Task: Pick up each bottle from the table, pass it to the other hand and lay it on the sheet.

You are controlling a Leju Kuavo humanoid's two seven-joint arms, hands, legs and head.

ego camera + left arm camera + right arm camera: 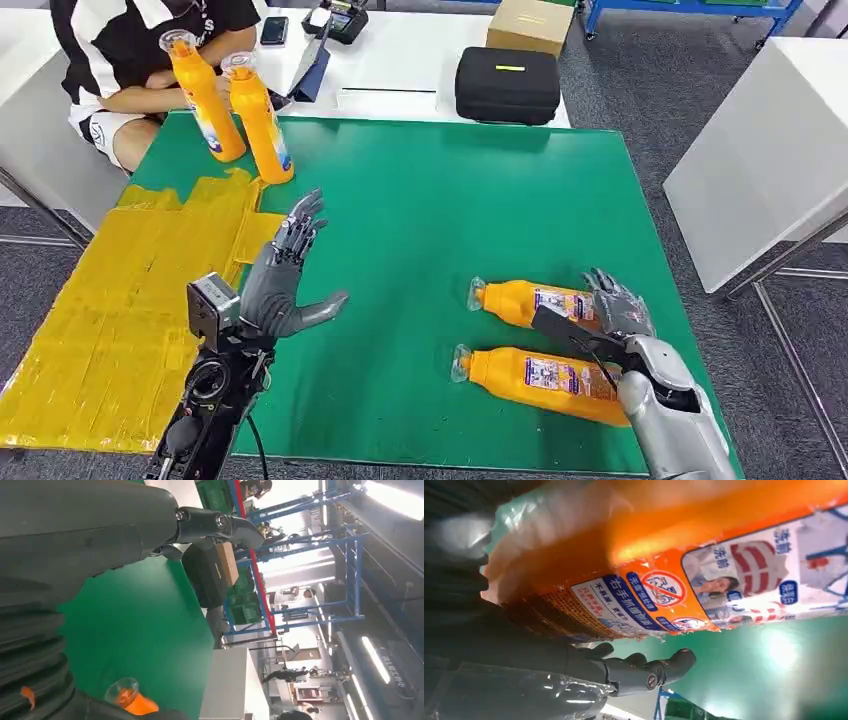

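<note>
Two orange bottles lie on the right of the green table (430, 200): a far one (525, 301) and a near one (540, 377), clear caps pointing left. My right hand (612, 312) is at the far bottle's base end, its thumb lying between the two bottles. In the right wrist view that bottle (684, 575) sits between thumb and fingers (649, 672), and a gap shows between it and the fingers. My left hand (290, 270) is raised and open beside the yellow sheet (120, 300), holding nothing. Two more bottles (205, 95) (260, 118) stand upright at the back left.
A person in a black and white shirt (120, 50) sits right behind the standing bottles. A black case (507, 85) and a cardboard box (530, 22) lie on the white table beyond. Another white table (760, 150) stands to the right.
</note>
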